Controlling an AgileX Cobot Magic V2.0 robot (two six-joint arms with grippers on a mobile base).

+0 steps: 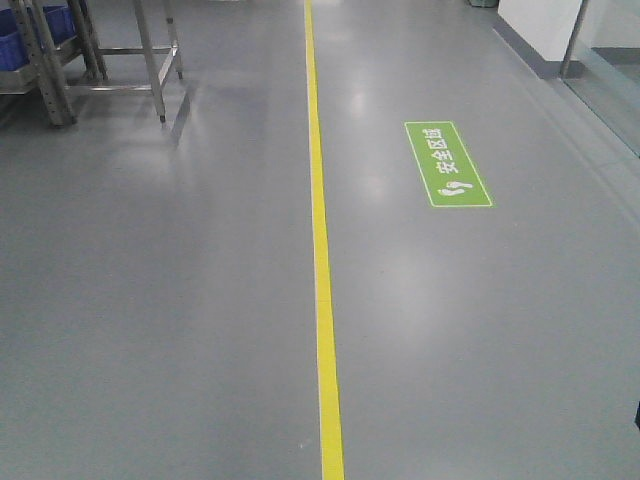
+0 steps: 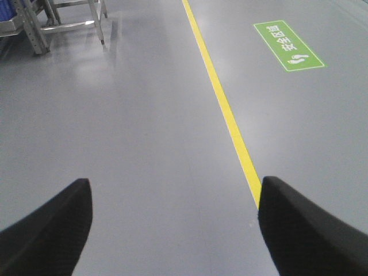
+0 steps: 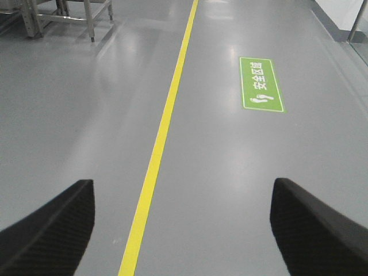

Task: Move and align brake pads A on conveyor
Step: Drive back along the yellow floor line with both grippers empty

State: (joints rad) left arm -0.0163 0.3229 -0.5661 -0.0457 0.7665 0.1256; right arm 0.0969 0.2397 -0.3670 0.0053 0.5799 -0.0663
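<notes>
Left gripper (image 2: 175, 192) and right gripper (image 3: 183, 192) hang released above the floor (image 1: 150, 300); far-off blue crates (image 1: 55, 20) hide their contents.

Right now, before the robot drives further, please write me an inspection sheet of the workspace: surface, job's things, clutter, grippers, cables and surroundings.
Surface: glossy grey floor with a yellow line running away from the robot; no worktop in view.
Job's things: nothing seen in any view.
Clutter: nothing seen on the floor.
Grippers: left gripper open, nothing between the fingers; right gripper open, also holding nothing.
Cables: nothing seen.
Surroundings: steel table frame and blue bins at far left; green floor sign with footprints right of the line; white wall at far right.
</notes>
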